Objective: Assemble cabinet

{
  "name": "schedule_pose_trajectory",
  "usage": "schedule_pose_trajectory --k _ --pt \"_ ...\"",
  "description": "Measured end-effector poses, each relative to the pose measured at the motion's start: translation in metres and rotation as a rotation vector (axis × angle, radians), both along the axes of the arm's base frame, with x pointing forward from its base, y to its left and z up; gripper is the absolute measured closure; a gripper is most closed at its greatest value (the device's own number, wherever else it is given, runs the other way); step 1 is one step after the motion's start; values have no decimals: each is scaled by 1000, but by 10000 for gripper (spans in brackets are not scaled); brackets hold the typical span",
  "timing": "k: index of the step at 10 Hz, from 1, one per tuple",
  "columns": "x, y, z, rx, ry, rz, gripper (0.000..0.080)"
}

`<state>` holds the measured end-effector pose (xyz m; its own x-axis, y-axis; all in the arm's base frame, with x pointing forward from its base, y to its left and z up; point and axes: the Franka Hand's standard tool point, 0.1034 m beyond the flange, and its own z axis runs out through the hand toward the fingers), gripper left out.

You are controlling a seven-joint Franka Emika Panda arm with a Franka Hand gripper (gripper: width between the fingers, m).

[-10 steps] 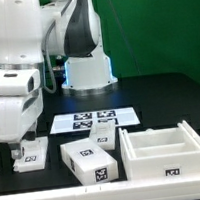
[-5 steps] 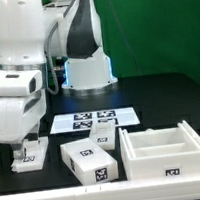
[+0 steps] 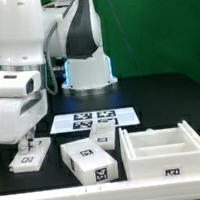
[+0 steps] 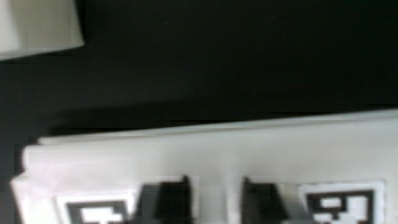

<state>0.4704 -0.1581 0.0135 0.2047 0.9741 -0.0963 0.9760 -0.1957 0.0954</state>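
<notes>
At exterior view's 8 o'clock, end effector point(image 4: 214, 198) pinches block point(image 3: 30, 158); shallow hold may slip, tilting block on lift.

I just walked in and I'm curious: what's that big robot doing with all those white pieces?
The arm is putting a cabinet together from loose white parts. Its fingers are down on a small block at the exterior view's left, one on each side of a thin part of it. They are closing to grip it. The cabinet sits untouched at the right, with two more blocks in between.
</notes>
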Motion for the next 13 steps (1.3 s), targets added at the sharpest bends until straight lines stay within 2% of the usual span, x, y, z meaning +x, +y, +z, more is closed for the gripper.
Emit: schedule_pose_trajectory --k 1,2,3,5,6,8,9,13 --pt "-5 -2 8 4 -16 -49 733" --pt "-9 1 15 14 -29 -129 733" --pt "-11 9 24 38 -56 -318 733" --pt "-20 43 51 96 -100 -668 733" --pt "-16 68 60 123 -118 -798 733" --pt "-4 113 67 159 -116 -1041 732" --pt "2 115 67 161 -124 -1051 732" --pt "-3 117 64 202 -129 -1376 732"
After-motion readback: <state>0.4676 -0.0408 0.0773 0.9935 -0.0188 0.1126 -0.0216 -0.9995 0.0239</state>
